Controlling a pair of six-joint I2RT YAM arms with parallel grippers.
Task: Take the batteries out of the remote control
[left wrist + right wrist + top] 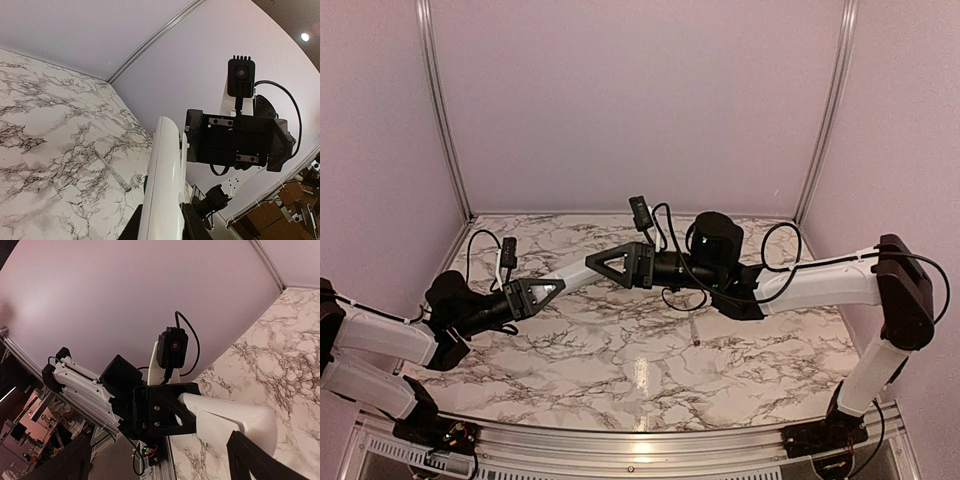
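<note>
Remote control pinched in left claw; right wrist view shows right claw gaping.

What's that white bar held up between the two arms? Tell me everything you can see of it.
The remote control is a slim white bar, smooth and plastic-looking, with rounded edges. It hangs in the air above the marble table, nearly level. The left gripper is clamped on one end; the other end lies beside one finger of the right gripper, whose jaws stand wide apart. No buttons show, but a stepped recess does.
</note>
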